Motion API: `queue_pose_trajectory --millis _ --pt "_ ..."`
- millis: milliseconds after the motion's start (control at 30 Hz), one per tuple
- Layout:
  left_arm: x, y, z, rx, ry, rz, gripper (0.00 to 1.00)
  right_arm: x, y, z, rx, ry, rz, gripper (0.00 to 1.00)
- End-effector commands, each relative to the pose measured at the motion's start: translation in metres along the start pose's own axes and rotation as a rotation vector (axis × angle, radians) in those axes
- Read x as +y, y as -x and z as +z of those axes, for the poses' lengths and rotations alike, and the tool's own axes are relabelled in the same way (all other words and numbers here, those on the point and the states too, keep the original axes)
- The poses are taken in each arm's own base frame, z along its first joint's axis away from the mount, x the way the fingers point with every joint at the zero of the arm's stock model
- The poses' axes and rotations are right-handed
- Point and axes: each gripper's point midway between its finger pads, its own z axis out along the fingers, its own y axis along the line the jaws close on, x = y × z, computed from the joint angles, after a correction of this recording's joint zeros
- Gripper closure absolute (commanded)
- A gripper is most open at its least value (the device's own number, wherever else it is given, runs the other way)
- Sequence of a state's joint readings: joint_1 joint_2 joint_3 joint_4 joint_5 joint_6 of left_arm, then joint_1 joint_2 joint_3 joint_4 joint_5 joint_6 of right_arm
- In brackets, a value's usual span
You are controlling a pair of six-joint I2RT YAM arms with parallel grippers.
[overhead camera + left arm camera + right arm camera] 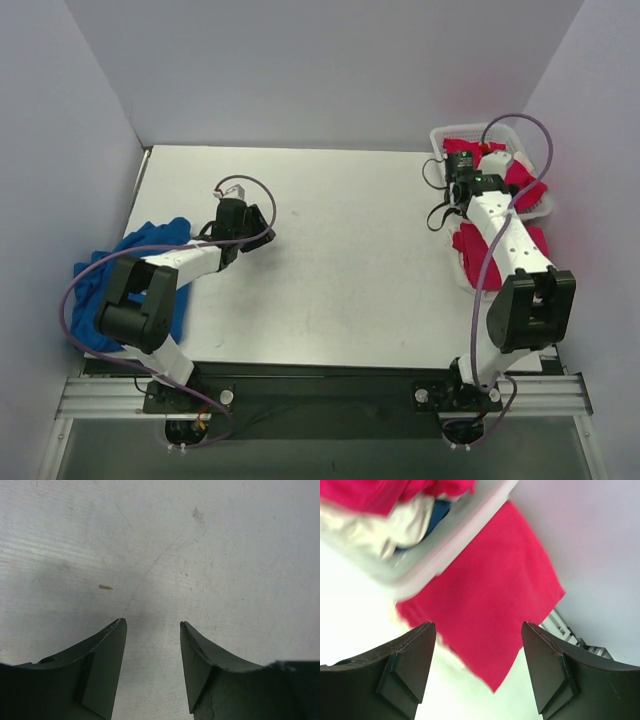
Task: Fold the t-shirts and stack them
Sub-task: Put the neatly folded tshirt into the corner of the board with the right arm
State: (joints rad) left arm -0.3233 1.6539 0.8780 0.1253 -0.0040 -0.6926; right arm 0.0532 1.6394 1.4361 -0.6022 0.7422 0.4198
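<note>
Bright pinkish-red t-shirts [520,178] fill and hang over a white lattice basket [440,138] at the back right. Another red t-shirt [466,250] lies on the table in front of it, partly under the right arm. My right gripper [462,172] hovers at the basket, open and empty. In the right wrist view a red t-shirt [490,600] spreads below the open jaws, beside the basket rim [455,532], and a white t-shirt [395,525] lies inside the basket. My left gripper [262,224] is open and empty over the bare table [210,555].
A crumpled blue cloth [135,265] lies at the table's left edge under the left arm. A bit of blue cloth [439,509] shows inside the basket. Lavender walls close the left, back and right sides. A metal rail [320,395] runs along the near edge.
</note>
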Motion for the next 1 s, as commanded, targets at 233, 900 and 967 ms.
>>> queue_pose_trajectory --millis 233,900,967 --pt "-0.010 0.006 -0.013 -0.057 -0.052 0.134 0.35 0.057 -0.049 -0.085 -0.103 0.342 -0.064 0.27" --pt "0.005 0.017 -0.047 -0.194 0.039 0.271 0.03 0.116 -0.100 -0.148 -0.212 0.868 -0.133 0.00" --pt "0.008 0.017 -0.049 -0.199 0.045 0.273 0.03 0.119 -0.101 -0.149 -0.214 0.885 -0.143 0.00"
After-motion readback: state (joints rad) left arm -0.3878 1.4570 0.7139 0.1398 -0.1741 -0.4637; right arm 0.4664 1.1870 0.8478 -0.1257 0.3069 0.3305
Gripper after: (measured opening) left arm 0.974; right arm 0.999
